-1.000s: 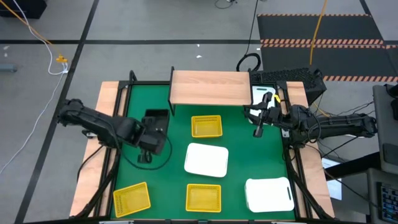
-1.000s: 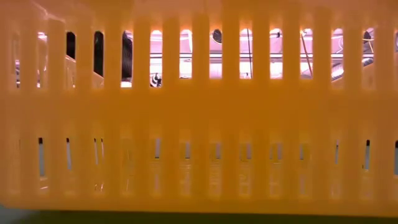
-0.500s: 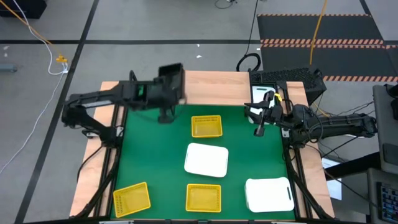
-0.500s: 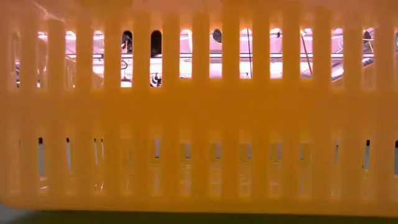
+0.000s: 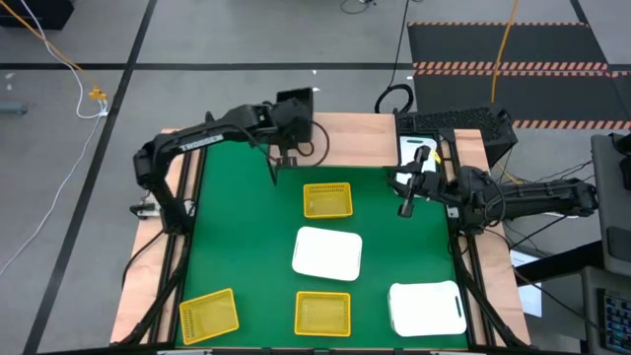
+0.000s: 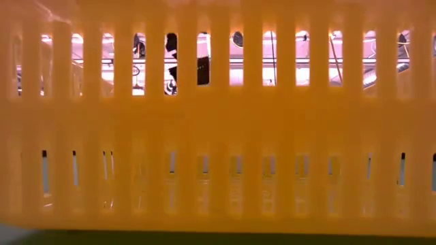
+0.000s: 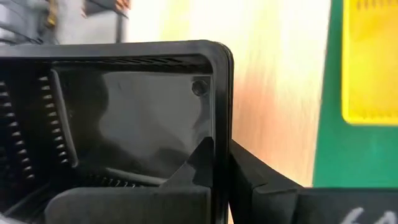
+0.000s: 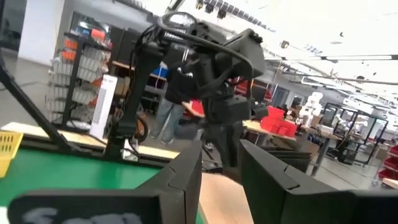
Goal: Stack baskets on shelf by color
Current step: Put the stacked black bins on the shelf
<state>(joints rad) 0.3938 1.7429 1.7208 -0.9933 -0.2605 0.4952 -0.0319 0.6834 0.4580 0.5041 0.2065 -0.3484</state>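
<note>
Both left pincer point(image 7: 221, 163) fingers clamping black basket point(image 7: 124, 112)

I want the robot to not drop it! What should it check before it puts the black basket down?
1. Left gripper has its jaws shut on the wall of the black basket: ok.
2. Black basket is only partly above the shelf, near its left end, and sticks out past the back edge: not ok.
3. Height of the basket above the shelf: cannot tell.
4. Basket held level: cannot tell.
5. Right gripper waits out of the way by the shelf's right end, jaws open: ok.
</note>
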